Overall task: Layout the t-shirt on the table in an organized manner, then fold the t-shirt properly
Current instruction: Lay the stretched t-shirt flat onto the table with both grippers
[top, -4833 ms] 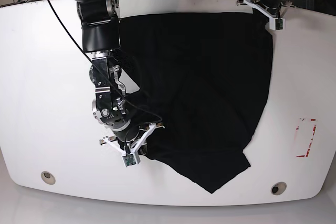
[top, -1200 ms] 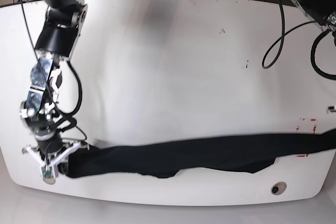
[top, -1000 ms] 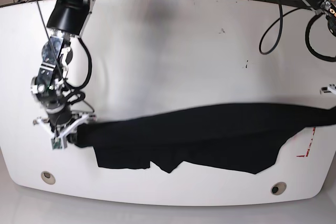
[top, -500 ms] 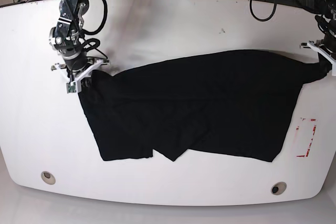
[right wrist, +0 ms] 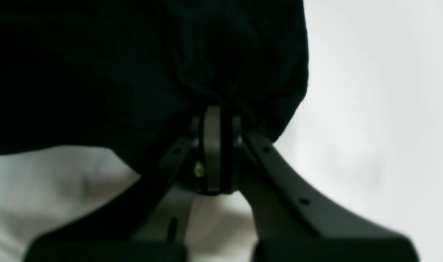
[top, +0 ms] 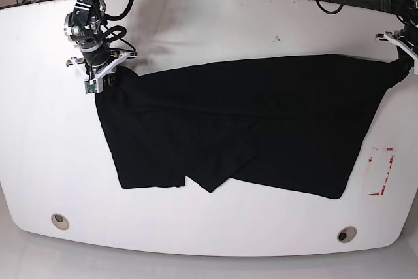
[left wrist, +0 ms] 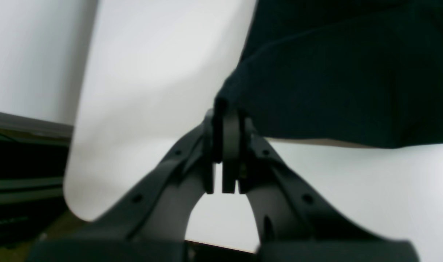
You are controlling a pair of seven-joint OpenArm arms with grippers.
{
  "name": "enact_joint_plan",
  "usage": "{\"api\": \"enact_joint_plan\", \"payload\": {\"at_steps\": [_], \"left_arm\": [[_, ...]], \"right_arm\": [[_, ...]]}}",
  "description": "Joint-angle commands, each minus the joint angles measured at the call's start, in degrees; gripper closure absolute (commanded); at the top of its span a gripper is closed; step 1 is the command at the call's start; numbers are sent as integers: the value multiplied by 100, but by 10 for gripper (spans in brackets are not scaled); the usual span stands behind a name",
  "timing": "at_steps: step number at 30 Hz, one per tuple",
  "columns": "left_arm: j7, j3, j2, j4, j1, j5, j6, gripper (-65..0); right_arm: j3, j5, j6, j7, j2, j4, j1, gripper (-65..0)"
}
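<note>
T-shirt (top: pixel 248 122) spread dark across table (top: pixel 209 24), lower hem rumpled | soft, light, limp cloth, sags between holds | right gripper (top: pixel 104 78) and left gripper (top: pixel 403 57) clamp its 2 far corners | grip corners, keep taut

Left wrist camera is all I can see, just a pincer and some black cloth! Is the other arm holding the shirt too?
Observer: Yes. The right pincer is shut on a bunched corner of the t-shirt.
Operator: Is the shirt flat on the table?
Observer: Mostly. It lies spread across the table, stretched between the two arms, but its near edge is uneven, with a flap folded over.
Operator: Where is my pincer on the big picture?
Observer: The left pincer is at the table's edge on the base view's right, gripping the shirt's corner there.
Operator: Anything else on the table?
Observer: A red-and-white mark, just beside the shirt's edge.
</note>
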Motion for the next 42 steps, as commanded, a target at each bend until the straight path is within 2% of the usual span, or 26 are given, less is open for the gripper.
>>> {"api": "enact_joint_plan", "payload": {"at_steps": [1,3,8,11,22,24,27,28,29,31,35,38,40,42], "left_arm": [[-185,-174,-112,-73,119,-22,25,0],[-203,-271,-112,-135,163,-22,-54,0],[-203,-543,-104,-337,172,-22,-723,0],[-203,-728,-104,-487,172,-13,-1004,0],[-203,-965,-112,-645,304,-13,-1303,0],[-203,-957,-112,-645,348,-13,-1338,0],[-203,-939,-112,-645,365,-13,-1382,-6],[-203,-939,-95,-645,374,-13,-1382,-38],[-203,-939,-86,-645,374,-13,-1382,-54],[-203,-939,-77,-645,374,-13,-1382,-136],[-203,-948,-60,-610,383,-13,-1364,-304],[-203,-957,-33,-627,383,-13,-1347,-399],[-203,-965,-33,-636,383,-13,-1347,-424],[-203,-965,-51,-636,383,-13,-1347,-418]], "right_arm": [[16,-14,-6,-48,77,75,-91,0],[16,-14,-6,-48,86,75,-134,0],[16,-14,-6,-48,94,84,-258,0],[16,-14,-6,-48,94,84,-345,-2],[16,-14,-15,-66,50,110,-539,-14],[16,-14,-32,-75,50,137,-548,-46],[16,-14,-41,-75,-11,198,-627,-152],[16,-14,-41,-48,-82,251,-662,-211],[16,-14,-41,-48,-99,286,-680,-239],[16,-41,-50,-48,-161,462,-715,-322],[16,-58,-50,-75,-205,735,-759,-420],[16,-49,-50,-75,-284,858,-838,-452],[16,-49,-50,-75,-328,928,-864,-453],[16,-49,-50,-75,-328,1016,-891,-452]]}}
